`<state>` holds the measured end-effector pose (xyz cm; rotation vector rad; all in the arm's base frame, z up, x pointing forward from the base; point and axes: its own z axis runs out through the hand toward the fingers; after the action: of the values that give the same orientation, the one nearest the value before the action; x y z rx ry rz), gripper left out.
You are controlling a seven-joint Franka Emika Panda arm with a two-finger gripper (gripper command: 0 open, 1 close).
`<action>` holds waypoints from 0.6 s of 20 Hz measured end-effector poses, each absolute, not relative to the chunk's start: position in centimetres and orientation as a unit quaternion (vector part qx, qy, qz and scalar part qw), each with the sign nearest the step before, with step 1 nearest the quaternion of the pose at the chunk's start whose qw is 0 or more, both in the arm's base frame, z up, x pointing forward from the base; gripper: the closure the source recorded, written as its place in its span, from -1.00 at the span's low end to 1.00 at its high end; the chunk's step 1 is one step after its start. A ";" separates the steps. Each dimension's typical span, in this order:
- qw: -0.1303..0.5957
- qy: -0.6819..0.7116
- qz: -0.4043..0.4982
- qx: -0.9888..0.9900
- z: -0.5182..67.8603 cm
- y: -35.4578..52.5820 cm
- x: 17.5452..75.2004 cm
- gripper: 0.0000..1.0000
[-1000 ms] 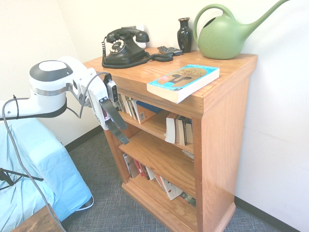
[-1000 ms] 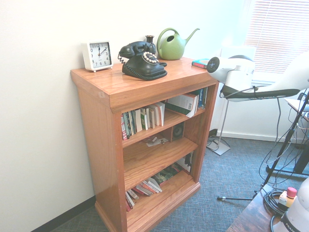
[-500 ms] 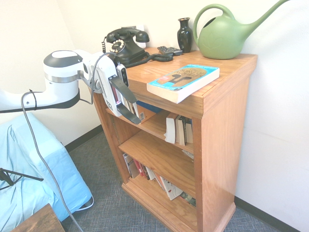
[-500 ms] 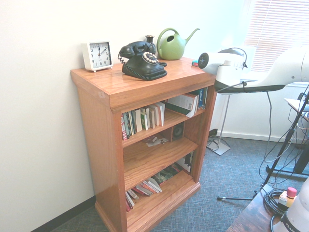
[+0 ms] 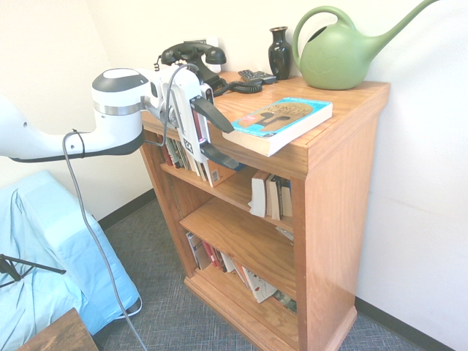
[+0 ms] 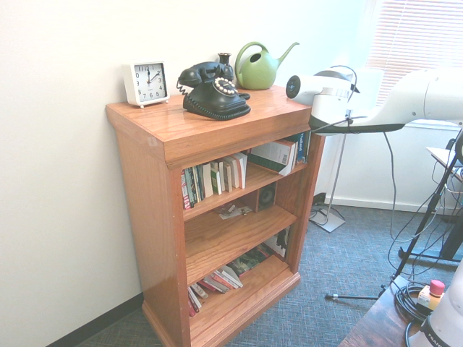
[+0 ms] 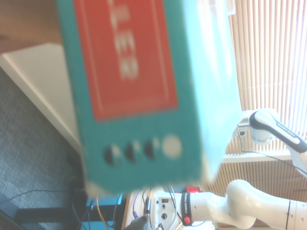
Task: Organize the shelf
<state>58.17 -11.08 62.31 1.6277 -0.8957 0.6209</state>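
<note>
The shelf (image 5: pixel 340 183) is an oak bookcase with three tiers, also in the second exterior view (image 6: pixel 145 217). A teal paperback (image 5: pixel 281 119) lies flat on its top, with its near corner at the front edge. My gripper (image 5: pixel 238 149) is open at that corner, one finger above the book's end and one below the shelf top's lip. I cannot tell whether a finger touches the book. In the wrist view the teal book (image 7: pixel 144 86) with a red label fills the upper middle of the picture, blurred. The second exterior view shows only my wrist (image 6: pixel 312 88) at the shelf's far end.
On top stand a black rotary phone (image 5: pixel 189 69), a black vase (image 5: pixel 279 51), a green watering can (image 5: pixel 340 55), a remote (image 5: pixel 257 75) and a white clock (image 6: pixel 146 82). Books (image 6: pixel 213 179) fill the upper tier, and others lie on the bottom tier (image 6: pixel 217 280). A blue-covered object (image 5: pixel 44 270) sits left.
My arm has swung up and to the right, from beside the shelf's upper tier to the teal book's near corner. The gripper stayed open.
</note>
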 end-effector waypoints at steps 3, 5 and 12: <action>0.560 -0.377 0.263 0.689 62.1 -11.2 59.3 -1.00; 0.564 -0.376 0.263 0.686 62.1 -11.6 59.9 -1.00; 0.568 -0.376 0.260 0.684 61.8 -12.3 60.9 -1.00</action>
<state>60.95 -12.30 61.77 1.6069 -0.8835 0.6109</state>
